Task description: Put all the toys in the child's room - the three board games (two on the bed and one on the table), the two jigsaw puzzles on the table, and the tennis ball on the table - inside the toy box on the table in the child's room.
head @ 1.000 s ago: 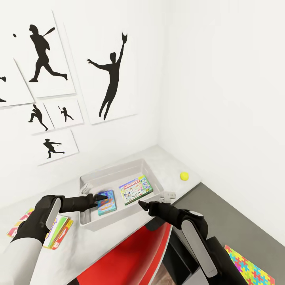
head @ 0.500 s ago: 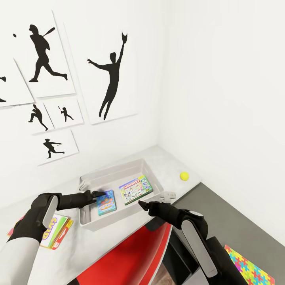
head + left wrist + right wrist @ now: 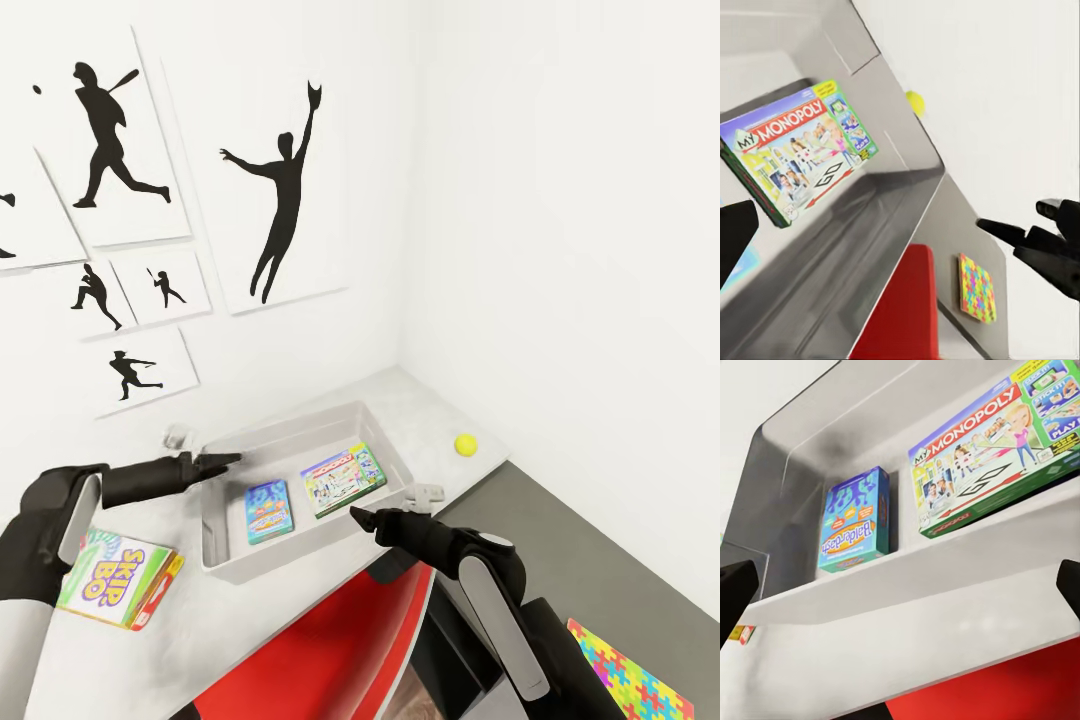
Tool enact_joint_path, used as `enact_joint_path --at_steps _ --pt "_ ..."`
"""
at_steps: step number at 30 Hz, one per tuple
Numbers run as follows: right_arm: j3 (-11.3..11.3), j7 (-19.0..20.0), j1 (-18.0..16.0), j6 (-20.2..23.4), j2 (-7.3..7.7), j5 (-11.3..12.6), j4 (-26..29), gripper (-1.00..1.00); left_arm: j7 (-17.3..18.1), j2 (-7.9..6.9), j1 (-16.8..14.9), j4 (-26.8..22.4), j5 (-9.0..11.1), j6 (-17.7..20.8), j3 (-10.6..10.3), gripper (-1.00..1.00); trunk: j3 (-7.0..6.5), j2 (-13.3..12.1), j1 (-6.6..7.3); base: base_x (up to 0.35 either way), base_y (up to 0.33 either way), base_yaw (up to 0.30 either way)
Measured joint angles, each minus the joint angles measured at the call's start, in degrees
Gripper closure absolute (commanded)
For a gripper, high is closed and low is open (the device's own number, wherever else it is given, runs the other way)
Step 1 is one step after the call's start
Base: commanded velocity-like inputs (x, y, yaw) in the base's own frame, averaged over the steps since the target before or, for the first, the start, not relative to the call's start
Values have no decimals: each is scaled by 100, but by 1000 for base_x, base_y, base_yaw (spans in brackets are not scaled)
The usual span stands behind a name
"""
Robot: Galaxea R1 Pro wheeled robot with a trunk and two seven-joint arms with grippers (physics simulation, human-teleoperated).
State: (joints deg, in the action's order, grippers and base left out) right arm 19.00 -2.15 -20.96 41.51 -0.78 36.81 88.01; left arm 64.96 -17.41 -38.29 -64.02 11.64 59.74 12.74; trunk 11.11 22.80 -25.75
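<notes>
The toy box (image 3: 293,427) stands on the white table (image 3: 405,400). In it lie flat a small blue board game (image 3: 268,511) and a Monopoly board game (image 3: 343,478). My left gripper (image 3: 232,459) hovers open at the box's left rim, with nothing in it. My right gripper (image 3: 360,517) is open and empty at the near rim, and the right wrist view shows the blue game (image 3: 855,521) and the Monopoly box (image 3: 990,457) beyond it. The SKIP BO game (image 3: 110,580) lies left of the box. The tennis ball (image 3: 465,444) rests to the right. A jigsaw puzzle (image 3: 630,680) lies on a dark grey surface below.
A red chair (image 3: 330,640) stands right in front of me, against the table's edge. A small grey object (image 3: 178,437) sits at the toy box's right corner. Athlete silhouette pictures (image 3: 280,200) hang on the wall behind.
My left gripper has pulled back to the left and up out of the toy box, leaving the blue game lying inside. This uncovers the SKIP BO box. The right arm has not moved.
</notes>
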Motion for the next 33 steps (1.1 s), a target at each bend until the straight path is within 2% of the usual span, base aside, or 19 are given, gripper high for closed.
enact_joint_path --at_steps 2,3,6,7,10,11,12,13,15,16,19,20,23,24,25,28,29,33 --pt "0 0 -1 0 0 0 0 -100 317 -159 5 -40 -11 -5 21 -100 0 0 0 0 0 0" --pt "0 0 -1 0 0 0 0 -100 637 -340 12 -65 -16 -12 66 -100 0 0 0 0 0 0" --pt "0 0 0 0 0 0 0 -100 1143 -645 29 -88 -25 -27 194 -100 0 0 0 0 0 0" --pt "0 0 0 0 0 0 0 -100 1469 -830 41 -96 -26 -48 308 -100 0 0 0 0 0 0" --pt "0 0 0 0 0 0 0 -100 1927 -1107 65 -98 -40 -72 505 -100 0 0 0 0 0 0" --pt "0 0 0 -3 0 0 0 -100 2175 -1272 88 -89 -49 -87 637 -100 0 0 0 0 0 0" --pt "0 0 0 -4 0 0 0 -100 2282 -1365 113 -83 -53 -100 709 -100 0 0 0 0 0 0" --pt "0 0 0 -4 0 0 0 -100 2433 -1522 184 -72 -57 -145 839 -100 0 0 0 0 0 0" --pt "0 0 0 -3 0 0 0 -100 2479 -1681 286 -64 -57 -207 982 -100 0 0 0 0 0 0" --pt "0 0 0 -3 0 0 0 -100 2479 -1814 404 -57 -52 -266 1132 -100 0 0 0 0 0 0" --pt "0 0 0 -3 0 0 0 -100 2478 -1979 609 -35 -47 -333 1432 -100 0 0 0 0 0 0" --pt "0 0 0 -3 0 0 0 -100 2478 -2049 749 -6 -50 -379 1660 -100 0 0 0 0 0 0" --pt "0 0 0 -4 0 0 0 -100 2478 -2112 996 91 -58 -515 2040 -100 0 0 0 0 0 0" --pt "0 0 0 -4 0 0 0 -100 2477 -2136 1167 205 -66 -670 2257 -100 1 0 0 0 0 0" --pt "-2 0 0 -5 0 0 0 -100 2478 -2146 1261 282 -66 -770 2361 -100 0 0 0 0 0 0" --pt "-4 0 0 -4 0 0 0 -100 2478 -2166 1504 559 -60 -1098 2603 -100 0 0 0 0 0 0" --pt "-15 0 0 -4 0 0 0 -100 2478 -2179 1635 767 -58 -1312 2719 -100 1 0 0 0 0 0" --pt "-50 0 0 -3 0 0 0 -100 2478 -2196 1803 1215 -53 -1698 2872 -100 0 0 0 0 0 0"
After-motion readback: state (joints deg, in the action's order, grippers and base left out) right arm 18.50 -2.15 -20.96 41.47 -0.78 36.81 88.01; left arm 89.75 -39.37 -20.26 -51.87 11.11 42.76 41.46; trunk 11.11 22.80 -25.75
